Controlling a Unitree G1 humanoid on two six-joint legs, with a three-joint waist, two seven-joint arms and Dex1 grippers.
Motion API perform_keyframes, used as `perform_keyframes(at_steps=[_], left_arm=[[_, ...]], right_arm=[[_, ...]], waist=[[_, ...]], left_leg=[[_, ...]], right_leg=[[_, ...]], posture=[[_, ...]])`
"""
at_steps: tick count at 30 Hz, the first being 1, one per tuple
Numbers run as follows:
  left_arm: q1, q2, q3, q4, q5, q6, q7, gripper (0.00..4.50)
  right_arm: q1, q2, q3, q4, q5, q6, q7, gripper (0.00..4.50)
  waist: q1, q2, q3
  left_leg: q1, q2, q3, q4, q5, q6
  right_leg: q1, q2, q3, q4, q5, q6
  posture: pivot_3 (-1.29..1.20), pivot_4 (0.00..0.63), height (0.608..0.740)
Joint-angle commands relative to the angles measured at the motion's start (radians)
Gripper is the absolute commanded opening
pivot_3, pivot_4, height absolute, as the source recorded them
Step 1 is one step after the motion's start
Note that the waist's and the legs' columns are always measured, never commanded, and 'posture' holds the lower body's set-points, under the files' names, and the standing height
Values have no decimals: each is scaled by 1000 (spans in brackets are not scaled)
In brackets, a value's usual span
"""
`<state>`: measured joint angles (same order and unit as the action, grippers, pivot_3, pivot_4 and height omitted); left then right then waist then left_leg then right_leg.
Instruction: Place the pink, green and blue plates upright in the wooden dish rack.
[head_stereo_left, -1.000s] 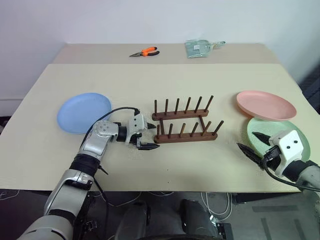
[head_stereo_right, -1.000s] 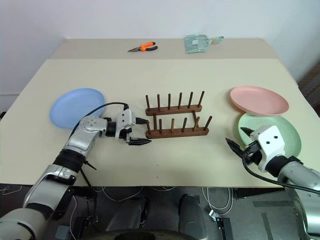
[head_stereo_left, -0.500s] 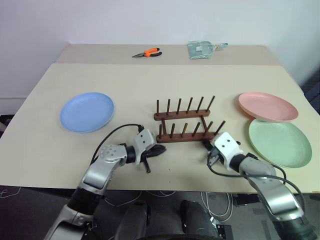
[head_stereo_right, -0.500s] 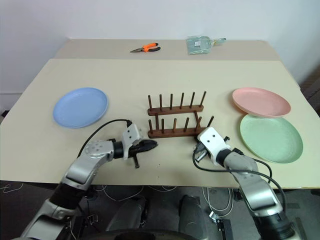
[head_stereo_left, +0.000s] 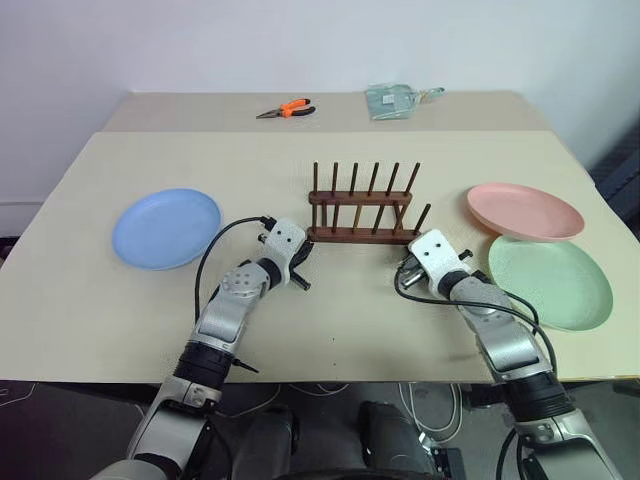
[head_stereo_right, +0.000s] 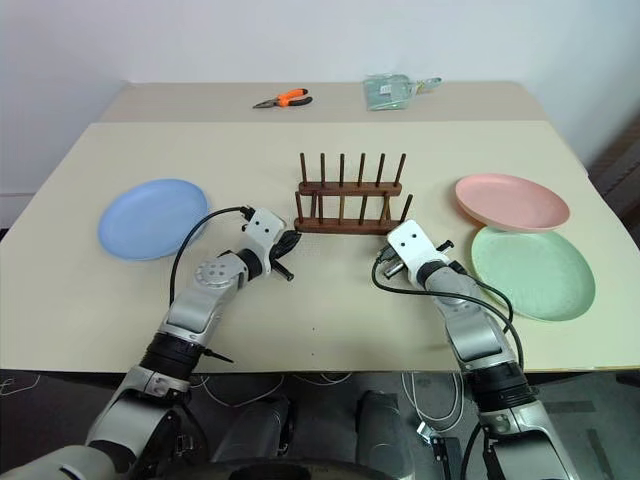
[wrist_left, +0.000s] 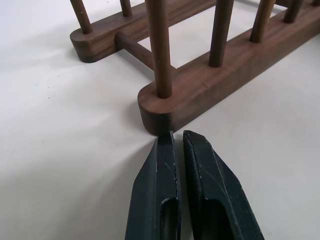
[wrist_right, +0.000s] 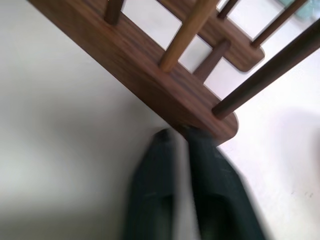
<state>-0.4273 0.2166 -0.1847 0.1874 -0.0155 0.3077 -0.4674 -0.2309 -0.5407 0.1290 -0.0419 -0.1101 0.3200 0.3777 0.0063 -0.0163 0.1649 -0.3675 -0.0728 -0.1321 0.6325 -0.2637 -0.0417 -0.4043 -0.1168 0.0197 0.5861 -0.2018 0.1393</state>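
Observation:
The wooden dish rack (head_stereo_left: 362, 208) stands at mid-table with nothing between its pegs. The blue plate (head_stereo_left: 166, 228) lies flat far to its left. On the right lie the pink plate (head_stereo_left: 525, 210) and, nearer me, the green plate (head_stereo_left: 550, 282), both flat. My left gripper (wrist_left: 176, 135) is shut and holds nothing; its tips sit at the left end of the rack's near bar (wrist_left: 200, 95). My right gripper (wrist_right: 177, 132), fingers together and holding nothing, meets the right end of that same bar (wrist_right: 165, 85).
Orange-handled pliers (head_stereo_left: 290, 107) and a clear plastic packet (head_stereo_left: 395, 98) lie on the table section behind. Bare tabletop (head_stereo_left: 340, 310) lies between the rack and the near edge.
The rack has slid away from me, with both grippers on my side of its near bar. The right gripper came over from beside the green plate. The left gripper went from open to shut.

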Motion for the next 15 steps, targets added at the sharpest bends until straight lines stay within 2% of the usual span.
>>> perform_keyframes(at_steps=[1, 3, 4, 8, 14, 15], left_arm=[[51, 47, 5, -102, -52, -7, -100, 210], [71, 69, 8, -189, -109, 7, -171, 210], [78, 78, 4, -227, -131, 10, -203, 210], [88, 83, -18, -319, -195, 36, -284, 210], [87, 37, -54, -391, -243, 66, -301, 210], [89, 31, -60, -419, -258, 76, -307, 210]], right_arm=[[41, -134, -106, -158, 10, -51, 95, 2190], [72, -258, -181, -195, -18, -71, 135, 3235], [85, -313, -207, -193, -37, -84, 147, 3598], [99, -457, -230, -99, -116, -153, 153, 3598], [27, -507, -136, 155, -265, -243, 104, 3598], [-2, -499, -112, 212, -289, -258, 84, 3363]], waist=[[-1, 1, 1], [-1, 3, 2], [0, 4, 3], [5, 3, 4], [2, 3, 4], [0, 3, 4]], left_leg=[[-1, 0, 0, 0, 0, 0], [-4, 0, 0, 0, 0, 0], [-5, 0, 0, 0, 0, 0], [-5, 0, 1, 0, 0, 0], [-5, 0, 3, 1, 0, 0], [-5, 0, 3, 0, 0, 0]], right_leg=[[-1, 0, 0, 0, 0, 0], [-4, 0, 0, -1, 0, 0], [-5, 0, 0, -1, 0, 0], [-4, -1, 0, -1, -2, 0], [-3, -1, 1, -3, -2, -3], [-3, -1, 1, -3, -2, -4]], posture=[[0, 150, 740], [0, 150, 740], [0, 150, 740], [0, 150, 740], [0, 150, 740], [0, 150, 740]])
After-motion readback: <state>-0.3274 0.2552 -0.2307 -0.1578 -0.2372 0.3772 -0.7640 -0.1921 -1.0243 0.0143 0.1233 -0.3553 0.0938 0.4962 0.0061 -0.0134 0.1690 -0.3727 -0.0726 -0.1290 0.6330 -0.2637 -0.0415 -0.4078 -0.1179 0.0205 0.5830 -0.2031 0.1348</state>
